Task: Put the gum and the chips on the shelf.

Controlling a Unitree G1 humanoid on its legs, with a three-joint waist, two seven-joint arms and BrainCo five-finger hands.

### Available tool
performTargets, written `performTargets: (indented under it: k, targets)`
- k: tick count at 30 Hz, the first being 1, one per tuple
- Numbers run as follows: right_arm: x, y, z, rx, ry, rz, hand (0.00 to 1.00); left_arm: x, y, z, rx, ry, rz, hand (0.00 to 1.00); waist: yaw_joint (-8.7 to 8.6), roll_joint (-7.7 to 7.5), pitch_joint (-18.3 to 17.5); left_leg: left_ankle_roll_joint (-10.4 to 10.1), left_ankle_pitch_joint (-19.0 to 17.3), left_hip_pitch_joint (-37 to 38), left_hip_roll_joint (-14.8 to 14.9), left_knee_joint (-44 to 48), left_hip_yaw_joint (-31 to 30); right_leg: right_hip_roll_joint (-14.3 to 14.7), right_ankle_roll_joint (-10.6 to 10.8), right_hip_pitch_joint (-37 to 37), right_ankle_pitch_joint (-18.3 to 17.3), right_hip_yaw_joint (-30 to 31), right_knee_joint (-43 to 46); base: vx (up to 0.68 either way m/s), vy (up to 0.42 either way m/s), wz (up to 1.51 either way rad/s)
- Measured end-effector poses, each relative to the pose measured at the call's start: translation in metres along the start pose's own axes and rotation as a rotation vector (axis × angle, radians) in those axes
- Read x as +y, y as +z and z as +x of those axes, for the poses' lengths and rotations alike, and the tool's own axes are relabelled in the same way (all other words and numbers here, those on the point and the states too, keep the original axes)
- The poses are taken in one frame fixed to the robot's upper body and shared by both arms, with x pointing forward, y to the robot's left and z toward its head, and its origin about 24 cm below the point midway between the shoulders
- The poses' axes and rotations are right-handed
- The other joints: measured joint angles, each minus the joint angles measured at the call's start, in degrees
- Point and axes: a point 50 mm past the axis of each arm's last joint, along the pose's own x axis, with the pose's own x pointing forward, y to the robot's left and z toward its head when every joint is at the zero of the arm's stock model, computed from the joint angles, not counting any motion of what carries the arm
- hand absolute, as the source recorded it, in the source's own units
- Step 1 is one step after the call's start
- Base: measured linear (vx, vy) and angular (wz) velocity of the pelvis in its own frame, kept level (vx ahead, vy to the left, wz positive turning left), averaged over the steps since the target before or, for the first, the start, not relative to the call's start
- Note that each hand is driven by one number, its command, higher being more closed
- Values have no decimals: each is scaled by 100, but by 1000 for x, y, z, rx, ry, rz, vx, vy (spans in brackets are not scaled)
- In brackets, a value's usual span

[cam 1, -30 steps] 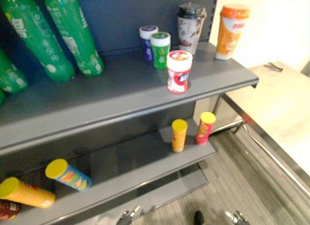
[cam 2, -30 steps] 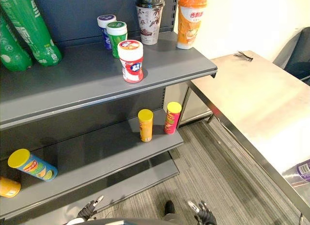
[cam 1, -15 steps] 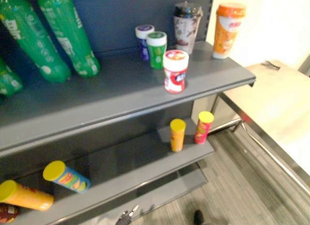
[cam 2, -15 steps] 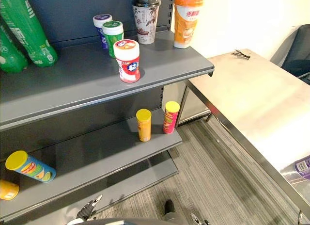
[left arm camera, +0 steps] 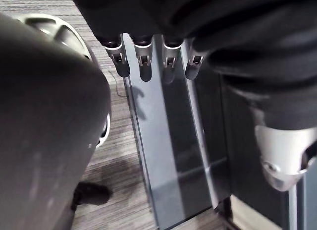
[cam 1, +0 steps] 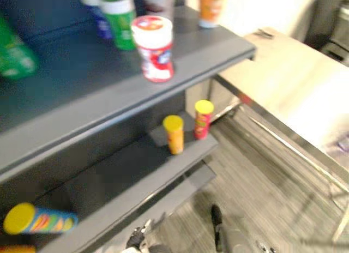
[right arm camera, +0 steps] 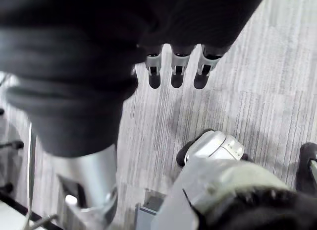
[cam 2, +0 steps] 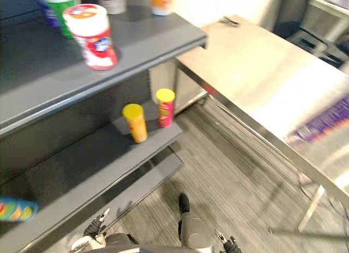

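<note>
A red-and-white gum bottle (cam 1: 154, 48) stands near the front edge of the grey upper shelf (cam 1: 82, 86), with a green gum bottle (cam 1: 119, 13) and a blue one (cam 1: 95, 6) behind it. Two chips cans stand upright on the lower shelf (cam 2: 82, 176): a yellow-orange one (cam 1: 174, 134) and a red one (cam 1: 203, 119). A blue chips can (cam 1: 39, 220) stands upright at the far left. My left hand (left arm camera: 143, 61) hangs low by the shelf's base, fingers straight and empty. My right hand (right arm camera: 173, 71) hangs over the floor, fingers straight, also empty.
A steel table (cam 2: 256, 67) stands to the right of the shelf, with a purple packet (cam 2: 322, 122) near its front edge and a small dark object (cam 1: 264, 32) at its far end. An orange cup (cam 1: 211, 5) stands at the upper shelf's right end. Grey carpet lies between shelf and table.
The camera has swung right and down, so the shelf slid left and more of the steel table came into view. The things on the shelves have not moved. Both hands stay low.
</note>
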Motion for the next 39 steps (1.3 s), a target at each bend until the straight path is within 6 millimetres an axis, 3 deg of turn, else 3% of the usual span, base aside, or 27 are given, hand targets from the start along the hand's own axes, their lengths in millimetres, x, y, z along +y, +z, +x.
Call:
performTargets:
  k: [2,4,5,6,8,9,12,16,18,20,21,22,23,24,26,27,30,32,34,35,39]
  targets:
    - [-1,0,0,3,-6,-14,0,-1,5,1,-21,-3,7,0,29,-15,14,-105,100,370,172,-96,690,-435,-376,11,-256,-1359,862,67,11,-150]
    - [-2,-1,0,22,-5,-56,0,-2,5,0,-27,-18,25,0,-20,-62,-17,-136,118,525,214,-81,1017,-831,-482,270,-353,-1771,1186,81,-133,-116]
    - [3,2,3,23,9,-80,0,-8,11,2,-45,-45,50,0,-20,-60,-13,-222,163,563,247,-46,1214,-1004,-278,276,-685,-2025,1355,106,-181,-91]
    - [4,4,4,20,10,-81,0,-9,13,2,-49,-49,52,0,-25,-87,-26,-249,178,577,259,-10,1254,-987,-227,247,-683,-2095,1354,143,-224,-84]
    - [11,24,11,-19,29,-113,0,-15,10,3,-38,-64,44,0,-117,142,10,-292,306,595,514,67,1289,-579,-228,213,-679,-2094,1249,113,-221,-76]
    - [14,27,12,-27,37,-121,0,-15,8,2,-31,-65,45,0,-140,160,-3,-266,397,621,527,31,1280,-501,-224,214,-682,-2047,1194,98,-221,-73]
    - [31,43,16,-83,96,-171,0,-18,10,3,-31,-72,53,0,-145,112,-31,-206,914,731,527,-125,1449,-207,-232,135,-685,-1745,918,79,-225,-68]
    - [37,43,16,-82,122,-203,0,-19,10,4,-29,-72,53,0,-233,78,-21,-292,1541,980,569,-217,1428,-125,-537,96,-895,-1721,1294,67,-164,-31]
    - [38,43,16,-86,128,-211,0,-18,8,3,-23,-66,52,0,-330,68,-23,-267,1774,1123,743,51,1477,-78,-635,97,-1108,-1679,1591,103,-221,-42]
    - [37,43,15,-91,125,-211,0,-19,7,3,-22,-68,50,0,-341,72,-24,-63,2078,1133,1095,702,1461,108,-738,112,-1321,-1442,1656,89,-241,-75]
    - [36,43,15,-93,122,-210,0,-19,7,3,-22,-68,45,0,-326,57,-18,240,2333,999,1280,1178,1161,238,-820,149,-1379,-1185,1600,34,-203,-77]
    - [36,43,15,-95,120,-210,0,-20,6,3,-21,-69,44,0,-319,42,-8,245,2073,844,1280,1381,810,292,-841,171,-1399,-1065,1539,-3,-132,-76]
    - [34,41,15,-88,106,-208,0,-21,6,3,-23,-72,35,0,-334,-23,37,14,1392,391,949,1533,-250,341,-863,318,-1420,-883,1426,-14,-146,-63]
    - [27,35,15,-64,80,-201,0,-20,10,3,-39,-70,16,0,-294,-84,73,-142,1026,89,500,1397,-1198,376,-801,568,-1452,-761,1230,-10,-81,-58]
    - [14,24,11,-27,43,-190,0,-15,7,0,-42,-60,10,0,-259,-147,60,-153,836,-137,20,899,-1822,428,-759,903,-1429,-581,994,-8,-42,-50]
    - [10,22,10,-23,33,-182,0,-13,5,0,-45,-56,9,0,-244,-165,52,-158,839,-230,-91,684,-1914,432,-758,955,-1430,-519,965,13,9,-64]
    - [-3,24,8,-29,-5,-166,0,-13,-4,-3,-23,-52,0,0,-144,26,3,-243,920,-700,-448,-470,-2447,500,-635,998,-1355,-172,809,57,74,-85]
    - [-6,25,8,-32,-15,-161,0,-10,-11,-6,-15,-28,-43,0,-89,106,-9,-247,1132,-810,-680,-1044,-2967,555,-519,1023,-1299,146,805,113,133,-91]
    - [-7,26,7,-46,-23,-135,0,-10,-14,-6,-7,-21,-47,0,-115,149,-37,-206,1271,-746,-819,-1304,-3135,592,-431,1040,-1317,351,814,192,190,-69]
    - [-9,26,7,-47,-30,-120,0,-11,-15,-7,-1,-24,-50,0,-117,171,-56,-200,1526,-613,-897,-1524,-3131,598,-352,1039,-1351,484,851,183,197,-59]
    - [-9,14,5,-24,-45,-59,0,-6,-15,-6,7,-14,-26,0,-119,-27,-216,4,1567,-257,-1199,-1831,-2642,337,-82,1199,-1239,892,542,196,253,-44]
